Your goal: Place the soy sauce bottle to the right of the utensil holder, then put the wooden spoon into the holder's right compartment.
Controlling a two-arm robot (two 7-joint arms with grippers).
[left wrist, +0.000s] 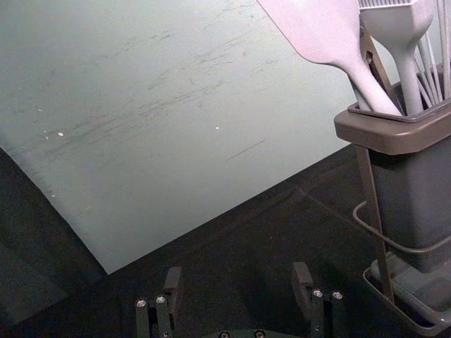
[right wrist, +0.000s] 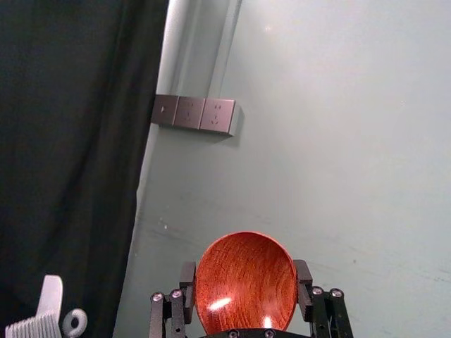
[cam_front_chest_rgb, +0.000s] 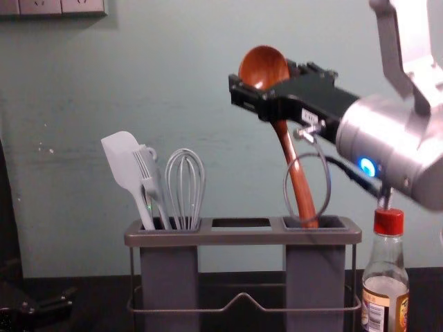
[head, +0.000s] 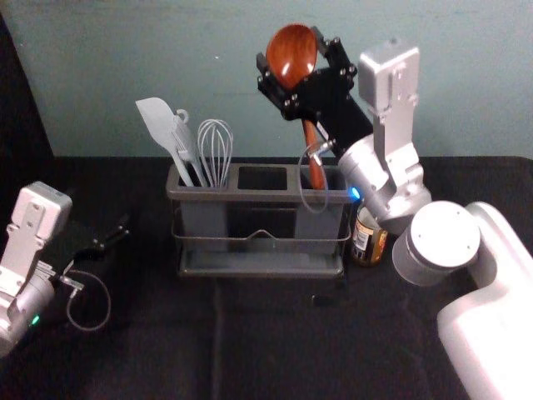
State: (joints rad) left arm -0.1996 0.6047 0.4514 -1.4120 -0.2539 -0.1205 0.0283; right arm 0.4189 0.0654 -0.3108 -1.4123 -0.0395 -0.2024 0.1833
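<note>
Grasping the wooden spoon point(cam_front_chest_rgb: 263, 67) by both sides of its bowl, the right pincer point(head: 290, 52) is spread wide above the utensil holder point(cam_front_chest_rgb: 242, 236), with the tilted handle reaching into the right compartment. The left pincer point(head: 117, 237) is parked to the left, released, its fingers well apart. Just right of the holder stands the soy sauce bottle point(cam_front_chest_rgb: 385, 283); its label shows a barcode and print too small to read. The chest view reveals its red cap point(cam_front_chest_rgb: 388, 222), the right wrist view three wall sockets point(right wrist: 189, 113).
</note>
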